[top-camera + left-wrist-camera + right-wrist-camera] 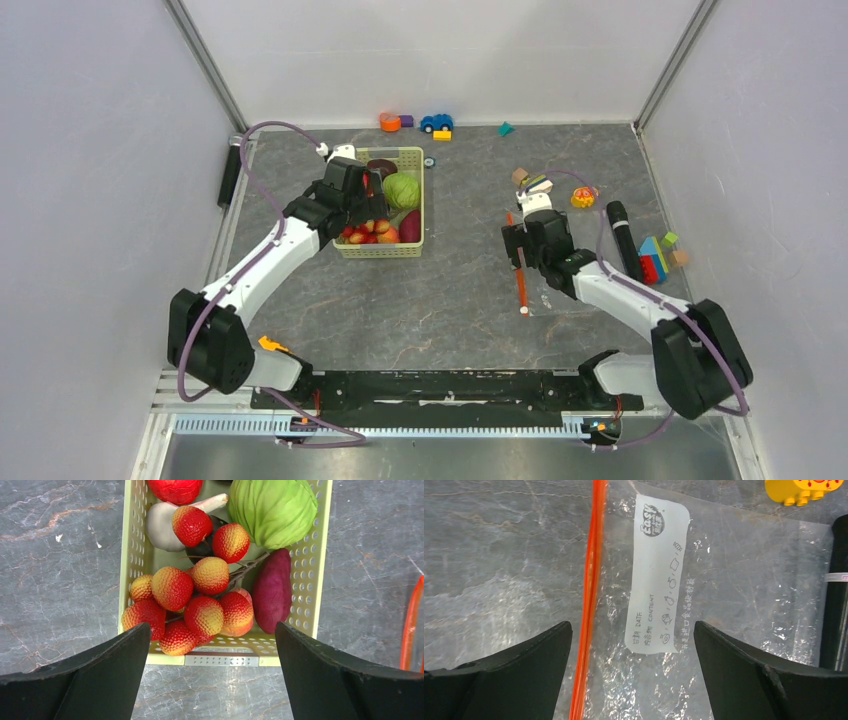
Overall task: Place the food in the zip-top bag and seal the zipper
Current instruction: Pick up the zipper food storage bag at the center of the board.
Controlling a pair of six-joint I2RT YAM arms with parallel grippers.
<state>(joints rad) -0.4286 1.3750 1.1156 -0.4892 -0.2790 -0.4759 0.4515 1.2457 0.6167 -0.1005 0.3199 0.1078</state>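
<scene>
Grey marbled tabletop (pixel 450 300) inside white walls (pixel 450 50); red-yellow toy lychees (pixel 172 587), round green cabbage (pixel 275 510), purple piece (pixel 272 592) in pale green perforated basket (pixel 130 555) just below wide-open left gripper (pixel 211 630); clear plastic zip-top bag (pixel 744 580), orange-red zipper strip (pixel 591 580) flat beneath wide-open right gripper (pixel 632 627); left arm (pixel 260 265), right arm (pixel 620 290) reaching forward, wrists down.

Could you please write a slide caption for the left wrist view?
Open left gripper over pale green basket of lychees, cabbage and purple piece.
</scene>
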